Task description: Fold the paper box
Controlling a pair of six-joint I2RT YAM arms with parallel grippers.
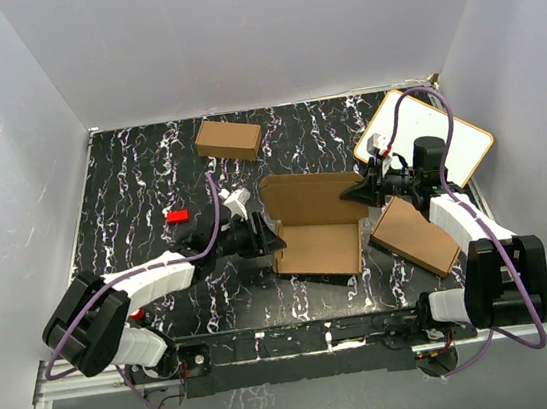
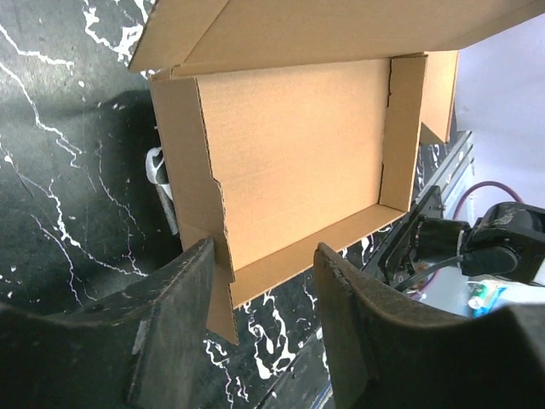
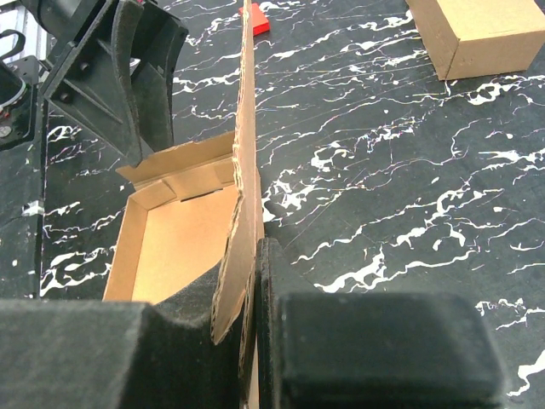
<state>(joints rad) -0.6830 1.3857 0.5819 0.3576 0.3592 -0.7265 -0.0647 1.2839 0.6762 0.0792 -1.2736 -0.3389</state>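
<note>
The paper box (image 1: 318, 247) lies mid-table as a shallow brown cardboard tray with its lid panel (image 1: 308, 198) raised along the far side. My left gripper (image 1: 272, 237) is at the tray's left wall, open. In the left wrist view the wall's near corner (image 2: 217, 281) stands between the fingers of this gripper (image 2: 264, 256), close to the left finger (image 2: 170, 324). My right gripper (image 1: 359, 193) is shut on the right edge of the upright lid (image 3: 247, 162), and the pads of that gripper (image 3: 255, 264) pinch the cardboard. The tray floor (image 3: 183, 247) shows in front of the lid.
A smaller chunky brown carton (image 1: 229, 139) sits at the back. A flat brown carton (image 1: 415, 236) lies under my right arm, and a white board (image 1: 447, 141) lies behind it. A small red object (image 1: 177, 216) rests behind my left arm. White walls surround the table.
</note>
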